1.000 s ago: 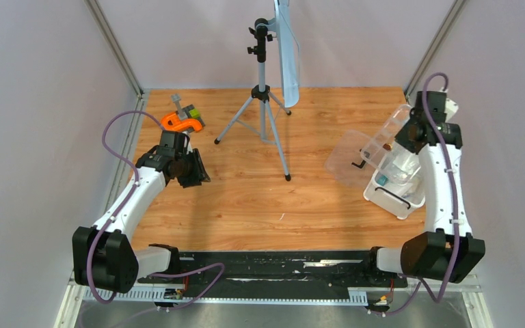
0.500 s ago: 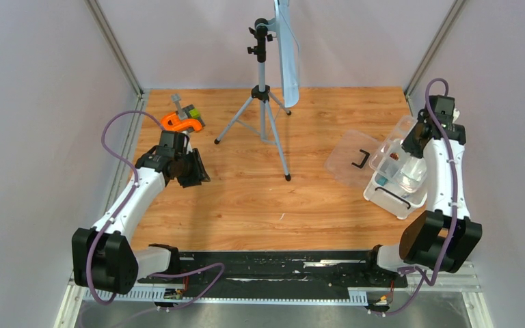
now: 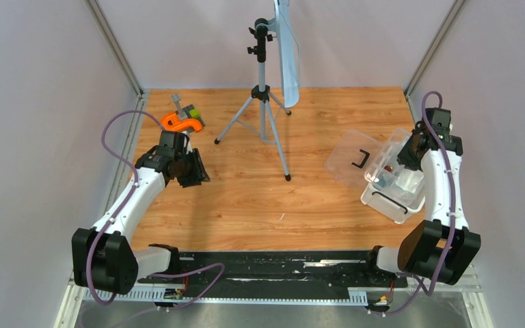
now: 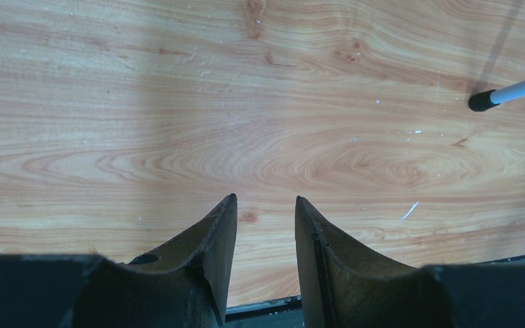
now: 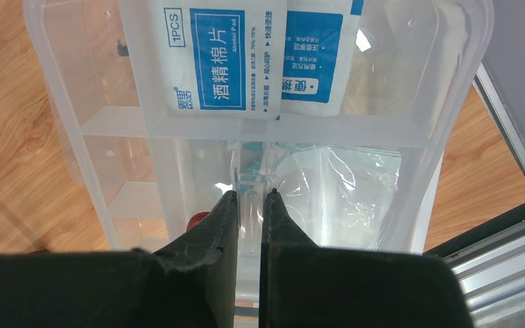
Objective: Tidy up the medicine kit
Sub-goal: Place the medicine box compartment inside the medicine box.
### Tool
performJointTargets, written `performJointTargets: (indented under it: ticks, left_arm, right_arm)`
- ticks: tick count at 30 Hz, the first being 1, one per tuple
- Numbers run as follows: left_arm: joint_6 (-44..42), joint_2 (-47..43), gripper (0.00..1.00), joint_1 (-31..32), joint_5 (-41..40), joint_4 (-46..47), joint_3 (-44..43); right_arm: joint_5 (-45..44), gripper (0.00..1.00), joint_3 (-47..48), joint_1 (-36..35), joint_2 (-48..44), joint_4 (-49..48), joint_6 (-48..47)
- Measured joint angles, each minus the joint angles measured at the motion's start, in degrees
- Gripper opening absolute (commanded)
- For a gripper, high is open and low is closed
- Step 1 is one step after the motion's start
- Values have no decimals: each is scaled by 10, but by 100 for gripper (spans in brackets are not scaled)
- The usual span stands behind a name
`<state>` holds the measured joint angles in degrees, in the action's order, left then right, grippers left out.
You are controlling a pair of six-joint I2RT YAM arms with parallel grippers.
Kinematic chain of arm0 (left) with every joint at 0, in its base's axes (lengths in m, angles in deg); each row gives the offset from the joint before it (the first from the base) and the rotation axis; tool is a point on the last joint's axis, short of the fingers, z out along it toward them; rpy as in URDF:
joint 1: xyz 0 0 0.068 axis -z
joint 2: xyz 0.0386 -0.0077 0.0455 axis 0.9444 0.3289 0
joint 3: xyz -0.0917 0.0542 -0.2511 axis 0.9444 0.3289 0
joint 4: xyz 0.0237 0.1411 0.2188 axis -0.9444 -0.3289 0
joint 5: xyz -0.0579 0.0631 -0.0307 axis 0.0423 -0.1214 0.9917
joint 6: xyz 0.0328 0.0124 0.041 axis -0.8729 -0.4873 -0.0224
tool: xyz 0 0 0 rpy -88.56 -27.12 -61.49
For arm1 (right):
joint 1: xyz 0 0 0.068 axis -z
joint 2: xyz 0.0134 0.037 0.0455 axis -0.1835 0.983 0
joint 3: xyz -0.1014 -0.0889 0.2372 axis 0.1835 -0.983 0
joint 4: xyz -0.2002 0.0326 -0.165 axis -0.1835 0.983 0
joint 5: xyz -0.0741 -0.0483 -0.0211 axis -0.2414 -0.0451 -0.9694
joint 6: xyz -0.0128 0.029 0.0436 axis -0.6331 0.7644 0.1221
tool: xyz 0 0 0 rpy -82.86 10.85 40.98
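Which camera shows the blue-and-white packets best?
The right wrist view: the alcohol pad packets fill its top, print readable, lying in the clear tray. The top view shows them too small to make out. The left wrist view shows just the table, a tripod leg and the gripper's own fingers.

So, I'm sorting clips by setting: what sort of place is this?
Probably a robotics lab test cell, not a home or clinic: a left arm and right arm bolted to a wooden table, blank walls with metal framing closing it in, and a tripod standing on it.
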<state>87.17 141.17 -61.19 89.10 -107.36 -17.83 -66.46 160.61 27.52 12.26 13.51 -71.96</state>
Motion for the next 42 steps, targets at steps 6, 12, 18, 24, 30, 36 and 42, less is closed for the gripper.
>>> performJointTargets:
  ticks: [6, 12, 18, 24, 30, 36, 42]
  left_arm:
    - [0, 0, 45, 0, 0, 0, 0]
    - [0, 4, 45, 0, 2, 2, 0]
    - [0, 6, 45, 0, 5, 4, 0]
    - [0, 9, 45, 0, 8, 4, 0]
    - [0, 9, 45, 0, 9, 4, 0]
    - [0, 10, 45, 0, 9, 4, 0]
    - [0, 11, 45, 0, 9, 5, 0]
  right_arm:
    - [2, 0, 7, 0, -17, 22, 0]
    - [4, 0, 25, 0, -20, 35, 1]
    - [8, 0, 24, 0, -24, 47, 1]
    - [12, 0, 16, -1, -25, 49, 3]
    - [17, 0, -1, -8, -26, 56, 5]
    - [21, 0, -8, -17, -39, 62, 7]
    - [26, 0, -18, -27, -52, 71, 14]
